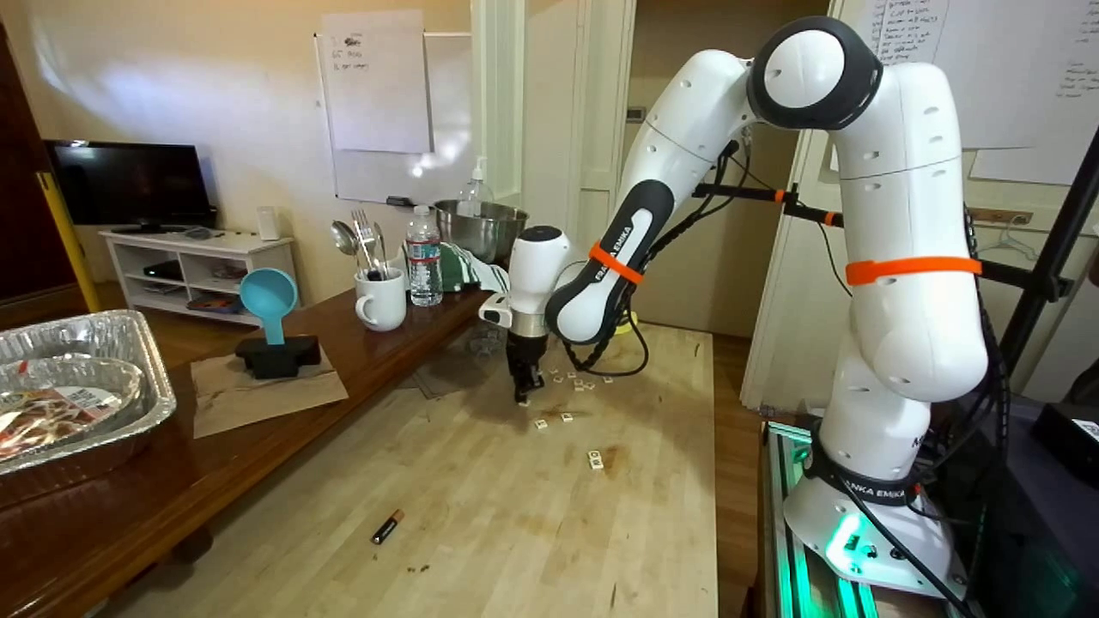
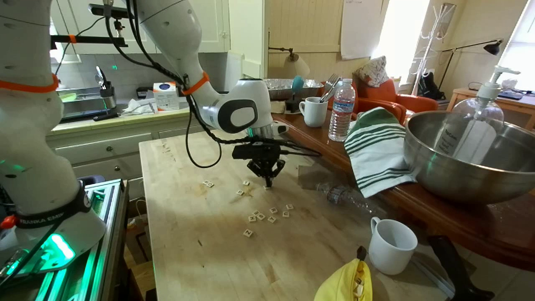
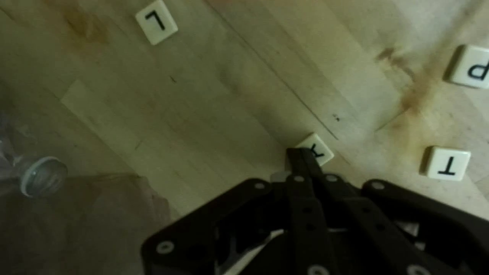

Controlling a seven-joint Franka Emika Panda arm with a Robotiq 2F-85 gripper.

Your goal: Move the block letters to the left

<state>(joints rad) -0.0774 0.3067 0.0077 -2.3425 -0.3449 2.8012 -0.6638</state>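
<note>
Standing closed, seemingly empty, is the pincer (image 2: 268, 183), a block letter (image 3: 318, 148) peeking out toward the tabletop's (image 2: 217, 271) robot-side edge!

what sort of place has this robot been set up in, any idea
Probably a home, where a kitchen meets a living area. White drawers sit beneath a counter, with a television and an orange-red armchair also in view.

Home kitchen, clearly: pale cabinets (image 2: 214, 25), drawers (image 2: 94, 148) far left; and there, orange armchair (image 2: 383, 94) far right, television (image 1: 129, 182) on low shelf unit (image 1: 243, 244)!
</note>
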